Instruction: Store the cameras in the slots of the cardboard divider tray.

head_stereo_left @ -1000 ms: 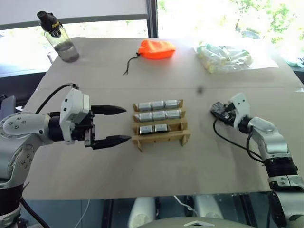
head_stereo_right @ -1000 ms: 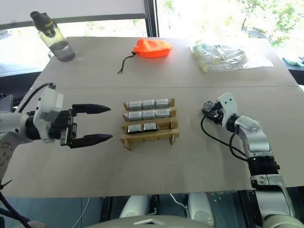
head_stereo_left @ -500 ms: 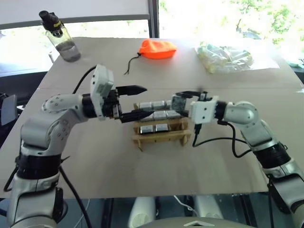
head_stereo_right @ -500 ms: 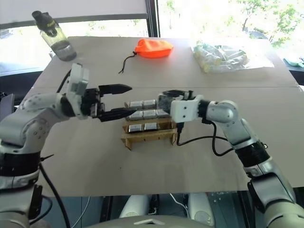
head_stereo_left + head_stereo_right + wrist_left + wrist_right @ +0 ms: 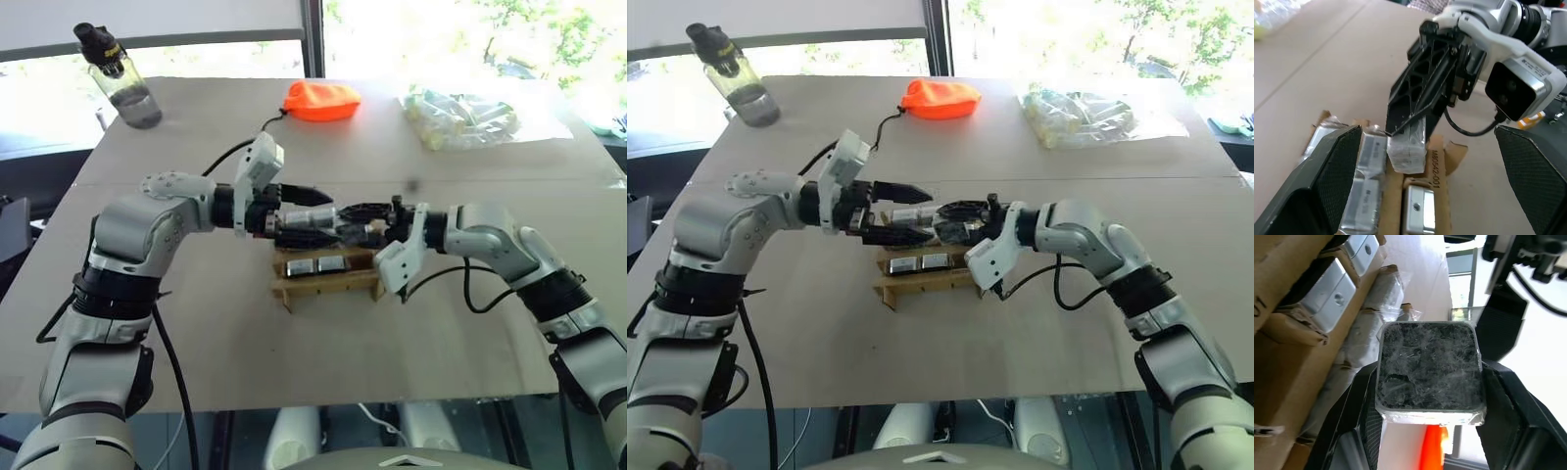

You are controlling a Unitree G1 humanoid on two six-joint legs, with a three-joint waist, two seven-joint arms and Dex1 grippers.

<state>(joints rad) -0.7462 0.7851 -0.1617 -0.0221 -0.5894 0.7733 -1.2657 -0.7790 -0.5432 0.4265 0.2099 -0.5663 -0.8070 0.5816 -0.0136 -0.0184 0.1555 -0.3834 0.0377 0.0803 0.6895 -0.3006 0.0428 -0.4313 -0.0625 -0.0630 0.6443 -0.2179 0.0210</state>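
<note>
**Both arms meeting right over the divider tray**

So the two arms are reaching in toward each other from opposite sides, both roughly level with a slight downward tilt, and they meet just above the back rows of the cardboard divider tray [image 5: 328,279] in the middle of the table [image 5: 196,333]. The left arm comes in with its elbow bent out wide; the left gripper [image 5: 911,211] has its jaws spread wide apart with nothing between them. The right arm is stretched across with the wrist rolled so its camera block hangs underneath, and the right gripper [image 5: 1405,129] is pinching one wrapped camera [image 5: 1429,367] between its fingers.

From the head views, the held camera is pretty much lost in the tangle of black fingers. The left wrist view sorts that out: the camera hangs from the right gripper's tips, just above the tray, between the spread left fingers [image 5: 1327,186]. The right wrist view shows its black face under crinkly clear wrap, clamped on both sides.

Other cameras [image 5: 313,264] already sit in the tray's slots. Further back: an orange pouch [image 5: 321,100], a clear bag [image 5: 460,116] and a bottle [image 5: 118,76].
</note>
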